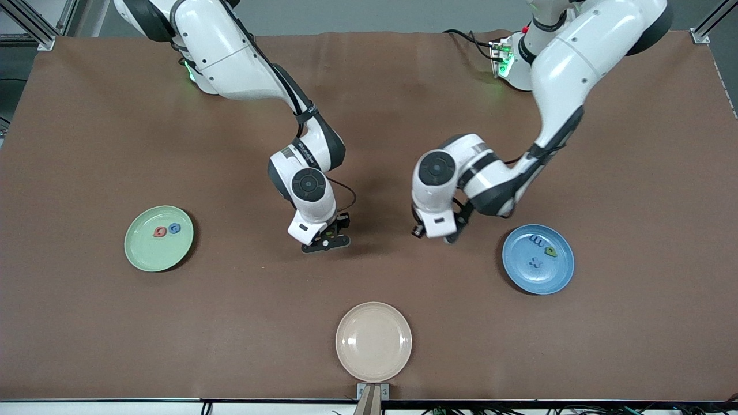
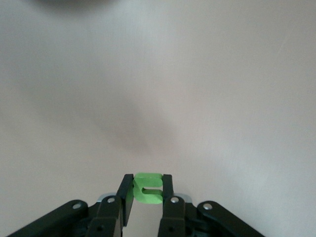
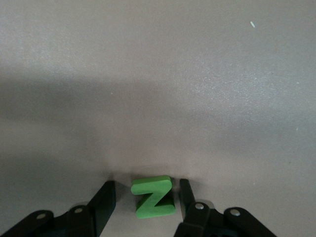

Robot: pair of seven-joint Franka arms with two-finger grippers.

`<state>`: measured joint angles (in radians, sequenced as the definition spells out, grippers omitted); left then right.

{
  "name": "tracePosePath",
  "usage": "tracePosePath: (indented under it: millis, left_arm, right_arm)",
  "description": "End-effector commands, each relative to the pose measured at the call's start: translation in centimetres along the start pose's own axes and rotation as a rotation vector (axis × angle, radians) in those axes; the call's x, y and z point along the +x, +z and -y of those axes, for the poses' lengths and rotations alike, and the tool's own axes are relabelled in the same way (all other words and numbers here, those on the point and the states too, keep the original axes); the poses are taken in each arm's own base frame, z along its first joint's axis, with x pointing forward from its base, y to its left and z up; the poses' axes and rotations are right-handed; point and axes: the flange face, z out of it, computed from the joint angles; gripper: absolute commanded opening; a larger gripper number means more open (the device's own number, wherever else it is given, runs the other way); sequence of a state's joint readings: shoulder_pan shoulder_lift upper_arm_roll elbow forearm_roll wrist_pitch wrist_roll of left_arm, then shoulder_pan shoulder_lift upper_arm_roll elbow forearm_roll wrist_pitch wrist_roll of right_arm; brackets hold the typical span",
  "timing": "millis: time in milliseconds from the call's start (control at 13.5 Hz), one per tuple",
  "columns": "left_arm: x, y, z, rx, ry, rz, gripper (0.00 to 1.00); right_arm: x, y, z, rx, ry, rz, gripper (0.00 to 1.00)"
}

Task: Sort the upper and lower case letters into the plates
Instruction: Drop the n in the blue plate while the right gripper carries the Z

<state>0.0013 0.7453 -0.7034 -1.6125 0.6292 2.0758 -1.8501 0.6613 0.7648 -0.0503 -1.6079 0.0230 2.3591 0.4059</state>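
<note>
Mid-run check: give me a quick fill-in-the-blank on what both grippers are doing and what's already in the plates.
1. The left gripper is shut on a small ____ letter.
2. The fingers of the right gripper stand either side of a green letter shaped like ____.
3. The pale green plate holds ____ letters.
4. The cream plate holds ____ letters.

Missing: green; Z; two; no

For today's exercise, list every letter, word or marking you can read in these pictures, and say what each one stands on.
"Z": green foam letter on the table, between the right tool's fingers.
Green letter clamped in the left tool: shape unclear.
Letters in the green plate and blue plate: too small.
Arm lettering: unreadable.
</note>
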Motion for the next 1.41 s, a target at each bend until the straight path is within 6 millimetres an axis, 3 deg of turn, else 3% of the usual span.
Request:
tracePosePath:
  millis: [0,148,296,444,593,667,815,889,963,1111,1185,1333]
  left_arm:
    - [7.7,-2.8,1.1,0.025,0.134,-0.031,0.00]
    - [13.4,-3.4,2.6,0.021,0.188,-0.004,0.00]
    - [17.9,-2.5,4.0,0.025,0.258,0.019,0.00]
    - [20.3,-0.5,4.1,0.024,0.272,0.049,0.00]
    - [21.4,1.7,4.3,0.041,0.262,0.067,0.00]
    - [22.0,3.1,4.6,0.051,0.257,0.074,0.03]
    - [22.6,3.9,4.8,0.047,0.252,0.065,0.18]
    - [22.9,4.2,4.9,0.053,0.248,0.063,0.29]
    - [22.8,4.7,5.0,0.058,0.250,0.069,0.37]
    - [22.4,5.0,4.9,0.051,0.260,0.070,0.86]
    - [23.1,4.5,5.1,0.048,0.254,0.062,1.00]
    - [24.0,2.1,5.1,0.032,0.316,0.035,1.00]
  right_arm:
    - [-0.6,0.7,-0.7,0.015,0.000,0.024,0.49]
    - [-0.6,0.8,-1.0,0.014,-0.017,0.027,0.42]
    - [-0.3,0.8,-1.7,0.015,-0.015,0.027,0.34]
    - [-0.1,0.7,-2.2,0.015,-0.028,0.027,0.28]
    - [0.2,0.6,-2.8,0.016,-0.040,0.027,0.24]
    - [0.3,0.2,-2.9,0.017,-0.043,0.024,0.23]
    - [1.0,-1.8,-4.1,0.013,-0.060,0.042,0.22]
    - [1.6,-3.5,-5.6,0.011,-0.074,0.063,0.22]
    - [2.3,-5.6,-8.4,0.010,-0.092,0.089,0.22]
    - [3.4,-9.0,-15.4,0.023,-0.194,0.115,0.22]
    - [3.7,-9.7,-19.6,0.034,-0.266,0.134,0.22]
    - [3.7,-9.5,-28.3,0.058,-0.338,0.145,0.22]
